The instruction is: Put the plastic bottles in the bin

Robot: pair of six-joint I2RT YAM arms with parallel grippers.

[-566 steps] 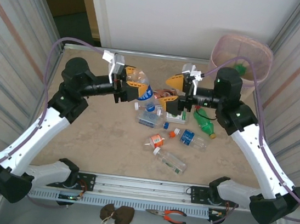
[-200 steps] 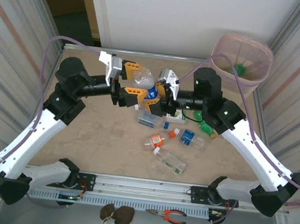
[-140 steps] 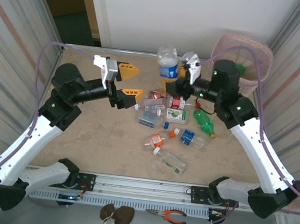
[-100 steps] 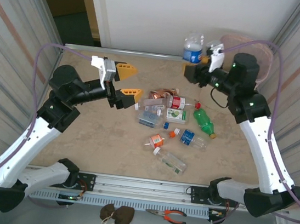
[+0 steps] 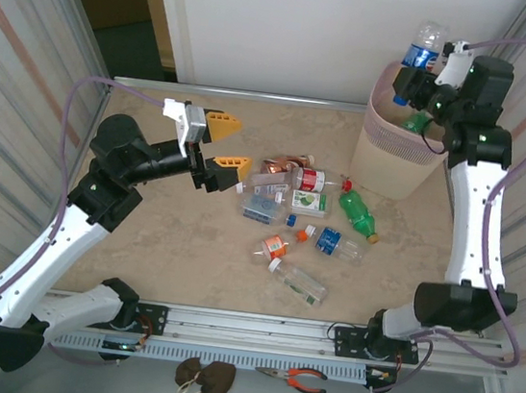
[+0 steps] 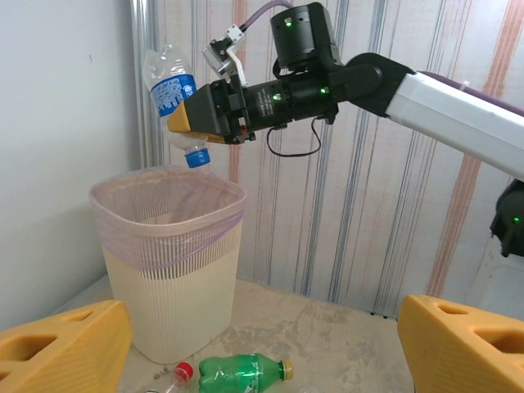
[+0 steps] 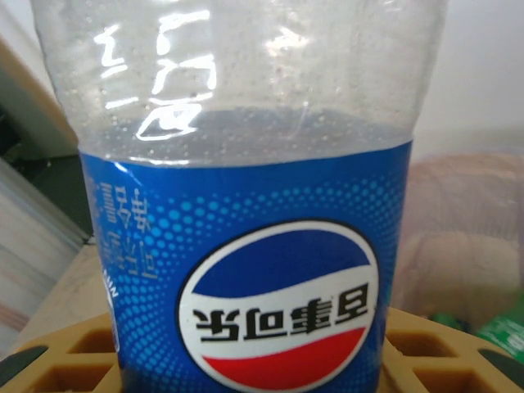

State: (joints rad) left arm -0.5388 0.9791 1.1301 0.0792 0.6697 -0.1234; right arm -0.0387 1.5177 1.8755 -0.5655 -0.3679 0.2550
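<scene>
Bottle clenched in R jaws, cap down over bin, L jaws wide apart, prob. empty.

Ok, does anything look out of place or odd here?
Two things stand out. Orange-handled pliers lie on the near ledge below the arm bases and have nothing to do with the bottles. The right tool holds a blue-labelled bottle cap-down above the bin.

Blue-label bottle passed from left gripper to right gripper, then carried from mid-table up to far right; now held cap-down over bin. Left gripper drawn back leftward, jaws spread wide, emptied.
</scene>
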